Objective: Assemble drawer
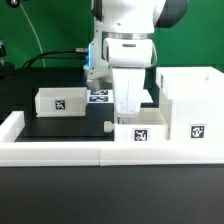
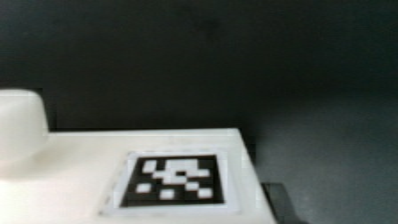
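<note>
Counting the white plastic drawer parts gave three: one tall open-fronted housing (image 1: 190, 100) and two smaller open-top trays. Each carried one black-and-white tag on a wall facing the exterior camera. One arm with one end effector (image 1: 131, 105) hung over the black desk (image 1: 70, 125).

The near tray (image 1: 140, 131) sat against the low white wall (image 1: 50, 148) along the desk's near edge, directly below the end effector. The fingers reached down to the tray's rear rim, but contact could not be made out. Whether they stood wide or narrow could not be told either.

The housing stood just beside that tray, at the desk's near corner on the exterior view's right. The other tray (image 1: 60, 100) lay well apart from the end effector, toward the desk's edge on the exterior view's left. Farther back between the trays lay the marker board (image 1: 100, 97).

All three parts were boxy, smooth and thin-walled. The wrist view showed a flat white surface bearing one square tag (image 2: 173, 180) over the dark desk; which part it belonged to was unclear.
</note>
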`<state>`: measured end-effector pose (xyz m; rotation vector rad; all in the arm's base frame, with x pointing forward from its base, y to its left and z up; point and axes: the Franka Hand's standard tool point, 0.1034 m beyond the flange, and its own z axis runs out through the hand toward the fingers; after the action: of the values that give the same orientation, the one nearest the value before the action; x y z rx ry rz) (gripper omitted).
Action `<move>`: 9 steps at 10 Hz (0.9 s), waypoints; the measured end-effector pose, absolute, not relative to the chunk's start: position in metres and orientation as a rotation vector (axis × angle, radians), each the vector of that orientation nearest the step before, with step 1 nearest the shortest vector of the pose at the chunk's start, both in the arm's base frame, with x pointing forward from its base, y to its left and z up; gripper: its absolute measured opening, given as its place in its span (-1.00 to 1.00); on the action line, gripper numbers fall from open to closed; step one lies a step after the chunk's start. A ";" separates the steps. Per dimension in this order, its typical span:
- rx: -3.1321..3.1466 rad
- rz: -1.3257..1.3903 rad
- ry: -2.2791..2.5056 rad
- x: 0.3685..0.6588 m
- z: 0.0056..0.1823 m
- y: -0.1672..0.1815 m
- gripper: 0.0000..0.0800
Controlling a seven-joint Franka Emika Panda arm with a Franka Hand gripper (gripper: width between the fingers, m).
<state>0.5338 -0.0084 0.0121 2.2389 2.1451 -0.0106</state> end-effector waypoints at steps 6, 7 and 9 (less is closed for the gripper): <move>2.282 -0.011 2.100 0.534 0.013 -0.007 -0.89; 2.291 -0.004 2.086 0.537 0.014 -0.004 -0.89; 2.293 -0.001 2.083 0.537 0.015 0.000 -0.89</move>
<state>0.5373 0.0004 0.0146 2.2932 2.0834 -0.0014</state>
